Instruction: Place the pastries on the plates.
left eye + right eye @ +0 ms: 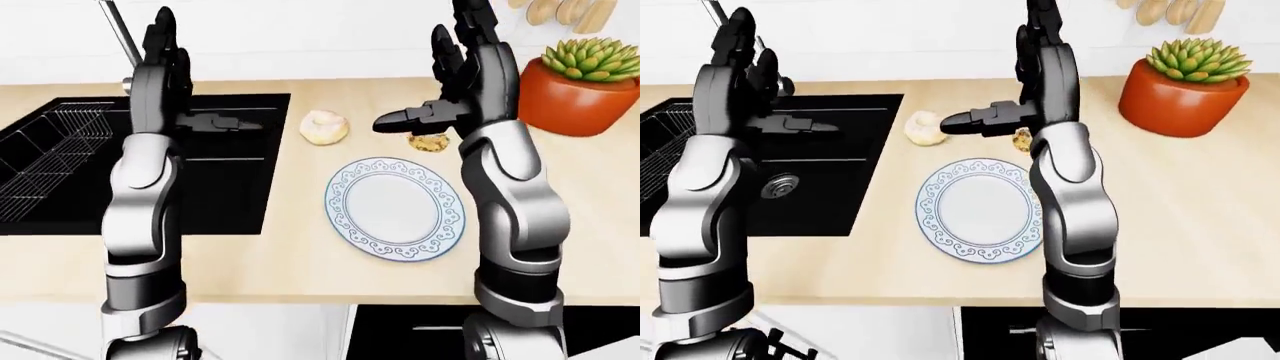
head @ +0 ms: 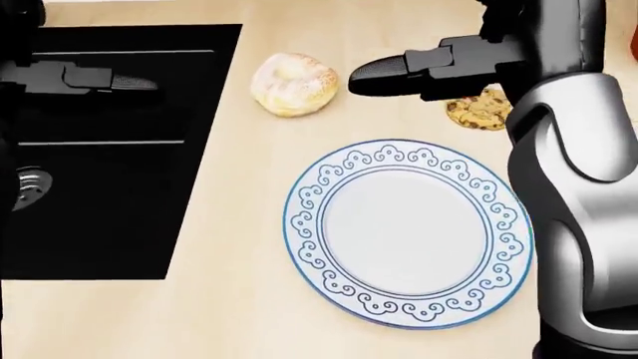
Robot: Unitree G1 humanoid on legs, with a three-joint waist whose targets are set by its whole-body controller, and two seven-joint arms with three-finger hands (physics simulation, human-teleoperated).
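A white plate (image 2: 304, 224) with a blue scroll rim lies on the wooden counter, with nothing on it. In the head view a sugared donut (image 2: 294, 84) lies above and to the left of the plate. A chocolate-chip cookie (image 2: 481, 111) lies above and to the right, partly behind my right arm. My right hand (image 2: 379, 77) hovers open between donut and cookie, holding nothing. My left hand (image 2: 129, 82) hangs open over the black sink, well left of the donut.
The black sink (image 2: 99, 224), with its drain (image 2: 30, 187), fills the left of the head view. A wire rack (image 1: 50, 150) sits in the sink. An orange pot with a succulent (image 1: 580, 90) stands at the far right. The counter's near edge (image 1: 300, 289) runs below the plate.
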